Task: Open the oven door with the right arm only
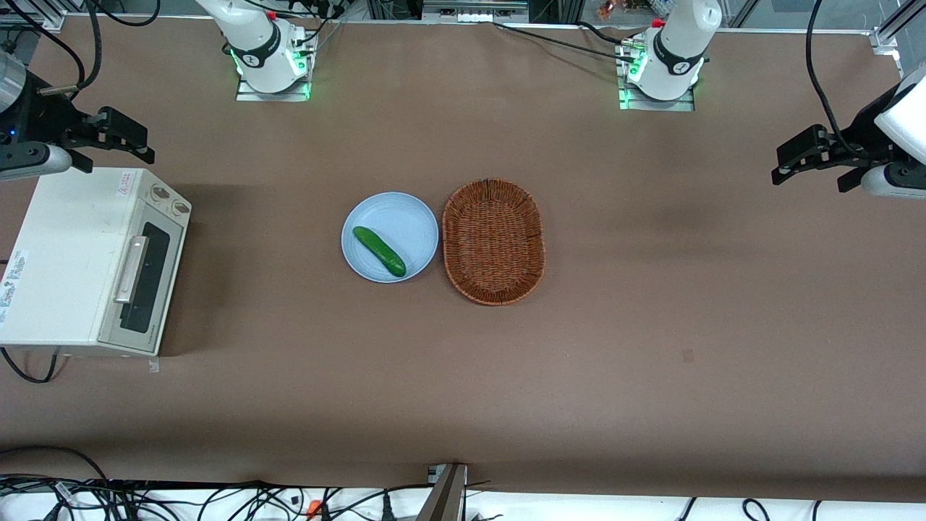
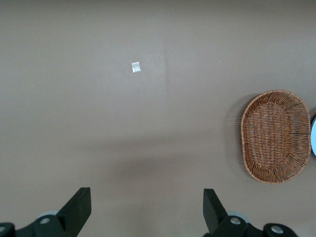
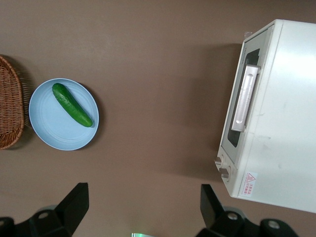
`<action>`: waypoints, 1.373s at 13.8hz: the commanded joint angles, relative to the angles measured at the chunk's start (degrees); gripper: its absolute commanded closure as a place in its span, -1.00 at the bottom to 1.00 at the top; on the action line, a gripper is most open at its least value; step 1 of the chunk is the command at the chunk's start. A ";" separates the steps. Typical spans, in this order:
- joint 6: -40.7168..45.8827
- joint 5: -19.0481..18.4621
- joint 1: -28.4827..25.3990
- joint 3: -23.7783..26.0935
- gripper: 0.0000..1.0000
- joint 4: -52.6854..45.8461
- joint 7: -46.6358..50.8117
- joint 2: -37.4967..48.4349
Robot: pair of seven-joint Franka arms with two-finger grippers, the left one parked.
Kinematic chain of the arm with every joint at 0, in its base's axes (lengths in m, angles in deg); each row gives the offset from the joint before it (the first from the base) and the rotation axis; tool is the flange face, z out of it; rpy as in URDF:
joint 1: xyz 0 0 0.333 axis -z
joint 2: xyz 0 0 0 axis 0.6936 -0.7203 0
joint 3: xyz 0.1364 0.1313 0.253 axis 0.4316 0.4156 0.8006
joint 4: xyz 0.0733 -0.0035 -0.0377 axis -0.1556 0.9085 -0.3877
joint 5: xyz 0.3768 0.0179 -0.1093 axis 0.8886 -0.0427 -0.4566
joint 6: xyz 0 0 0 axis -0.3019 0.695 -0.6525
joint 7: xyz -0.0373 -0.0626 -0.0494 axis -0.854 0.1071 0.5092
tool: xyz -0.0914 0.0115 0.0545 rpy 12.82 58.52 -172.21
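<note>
Front view overlooks the whole table point(image 1: 651, 325); both wrist views look down, sharing the basket point(image 3: 10, 106).

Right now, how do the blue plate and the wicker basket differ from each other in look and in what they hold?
The plate is round, smooth and light blue; the basket is oval, woven and brown. The plate holds a cucumber, lying at a slant; the basket holds nothing. The basket looks larger than the plate. Both rest side by side on the brown table, apart from the oven door, which is shut. The right arm's gripper hovers open beside the oven, holding nothing.
</note>
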 commanded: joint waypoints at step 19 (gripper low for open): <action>1.22 -3.93 -0.73 0.03 -1.00 -0.64 0.63 -0.40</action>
